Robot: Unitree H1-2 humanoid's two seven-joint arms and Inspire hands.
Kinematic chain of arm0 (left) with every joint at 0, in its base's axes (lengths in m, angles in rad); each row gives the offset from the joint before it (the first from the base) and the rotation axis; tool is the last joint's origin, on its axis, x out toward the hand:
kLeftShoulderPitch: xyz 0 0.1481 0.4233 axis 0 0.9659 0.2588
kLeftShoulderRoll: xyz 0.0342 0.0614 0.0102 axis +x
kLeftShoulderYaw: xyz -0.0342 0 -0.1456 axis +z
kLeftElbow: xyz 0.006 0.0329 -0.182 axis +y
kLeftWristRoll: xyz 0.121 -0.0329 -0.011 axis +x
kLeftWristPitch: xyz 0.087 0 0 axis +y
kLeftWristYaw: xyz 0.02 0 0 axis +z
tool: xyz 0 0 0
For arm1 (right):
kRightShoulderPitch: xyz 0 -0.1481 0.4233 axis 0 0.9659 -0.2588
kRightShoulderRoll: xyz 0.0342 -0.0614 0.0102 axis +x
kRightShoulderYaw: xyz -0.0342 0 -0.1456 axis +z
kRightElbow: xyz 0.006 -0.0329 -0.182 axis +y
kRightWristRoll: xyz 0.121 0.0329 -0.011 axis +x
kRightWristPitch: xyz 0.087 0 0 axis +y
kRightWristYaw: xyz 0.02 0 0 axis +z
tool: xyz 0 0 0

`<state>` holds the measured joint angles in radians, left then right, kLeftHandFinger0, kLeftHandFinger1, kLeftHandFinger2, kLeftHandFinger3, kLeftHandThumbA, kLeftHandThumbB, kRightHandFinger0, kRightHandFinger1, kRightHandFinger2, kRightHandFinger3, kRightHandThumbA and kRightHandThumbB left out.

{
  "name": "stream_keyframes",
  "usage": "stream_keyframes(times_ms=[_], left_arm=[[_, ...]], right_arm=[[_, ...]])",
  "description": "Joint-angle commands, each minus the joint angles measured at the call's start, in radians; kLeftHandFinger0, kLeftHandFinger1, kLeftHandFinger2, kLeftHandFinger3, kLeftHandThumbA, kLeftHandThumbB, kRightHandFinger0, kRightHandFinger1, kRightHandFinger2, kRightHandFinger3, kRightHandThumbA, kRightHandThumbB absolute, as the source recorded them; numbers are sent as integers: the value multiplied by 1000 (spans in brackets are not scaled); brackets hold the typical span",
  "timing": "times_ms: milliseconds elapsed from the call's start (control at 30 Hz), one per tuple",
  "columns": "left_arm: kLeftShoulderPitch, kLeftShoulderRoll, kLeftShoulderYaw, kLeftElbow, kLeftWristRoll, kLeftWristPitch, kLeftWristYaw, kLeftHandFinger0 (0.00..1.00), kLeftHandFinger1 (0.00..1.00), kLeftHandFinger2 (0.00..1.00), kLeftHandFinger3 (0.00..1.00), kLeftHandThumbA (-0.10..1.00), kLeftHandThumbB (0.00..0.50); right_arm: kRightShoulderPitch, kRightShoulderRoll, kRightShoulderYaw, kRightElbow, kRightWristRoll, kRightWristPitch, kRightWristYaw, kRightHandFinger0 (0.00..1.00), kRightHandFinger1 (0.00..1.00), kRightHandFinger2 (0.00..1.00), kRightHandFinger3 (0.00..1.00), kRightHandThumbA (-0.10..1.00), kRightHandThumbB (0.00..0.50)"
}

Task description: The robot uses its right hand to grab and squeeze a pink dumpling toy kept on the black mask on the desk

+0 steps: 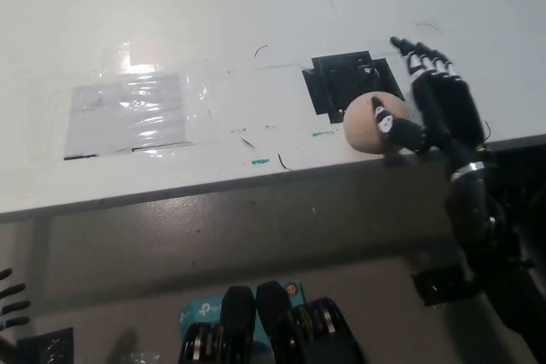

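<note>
Op A: I log a white desk [256, 6] filling the upper frame, its near edge running slightly uphill to the right.

Op B: Anything on it?

Op A: I see a clear plastic sheet [128, 112] taped flat at left, glare on it. Green marker dashes [256, 161] near the front edge, thin black pen squiggles [260, 49] scattered. Below the desk, a teal box [198, 317], partly hidden.
</note>
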<state>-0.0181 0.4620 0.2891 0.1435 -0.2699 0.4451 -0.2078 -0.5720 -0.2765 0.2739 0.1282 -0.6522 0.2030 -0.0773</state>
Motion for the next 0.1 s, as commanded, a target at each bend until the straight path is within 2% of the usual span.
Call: stream_keyframes(times_ms=[0,67], left_arm=[[2,21,17,-15,-6,-8,-3,706,721,788,868,1000,132],[1,23,14,-17,-1,-3,-1,699,717,788,864,1000,134]], right_arm=[[34,-27,-79,-101,107,-22,48,1000,1000,1000,1000,343,306],[79,-33,-111,-161,129,-12,63,1000,1000,1000,1000,278,242]])
